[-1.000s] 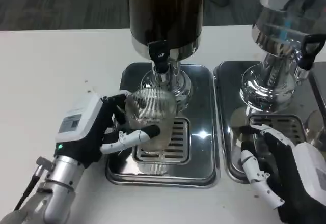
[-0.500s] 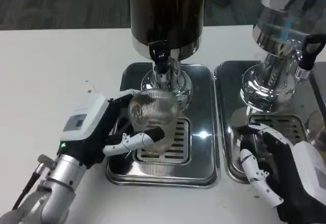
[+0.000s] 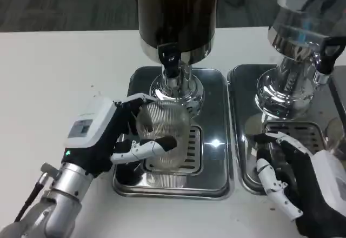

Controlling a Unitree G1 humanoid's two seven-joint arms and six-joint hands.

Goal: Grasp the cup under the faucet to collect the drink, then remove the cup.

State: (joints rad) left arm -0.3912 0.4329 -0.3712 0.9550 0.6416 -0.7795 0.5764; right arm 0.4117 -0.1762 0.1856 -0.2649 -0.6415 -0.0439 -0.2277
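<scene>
The white counter (image 3: 54, 70) fills the left and bottom of the frame and carries two steel drip trays side by side. On the central tray (image 3: 216, 167) stands the dark drink dispenser (image 3: 175, 11), at top centre; its black-handled faucet (image 3: 171, 65) hangs just below the tank. A second, shiny dispenser (image 3: 303, 48) occupies the upper right on its own tray (image 3: 243, 140).

Your left robot hand (image 3: 116, 135), at lower left of centre, grips the clear ribbed cup (image 3: 162, 127): the fingers wrap round its near side, with one black-tipped finger across its front. The cup sits over the slotted grate (image 3: 189, 149), tilted, with its mouth towards the faucet. Compared with a second ago, hand and cup have shifted slightly right and down the frame, so the cup now stands more squarely on the grate and just below the spout. You can read this as the positioning step nearly complete; no liquid is visible in the cup, so collection has probably not begun.

Your right robot hand (image 3: 294, 181), at lower right, hovers spread above the right tray's edge, fingers apart and holding nothing. It appears to be waiting, and has not moved over the last second.
</scene>
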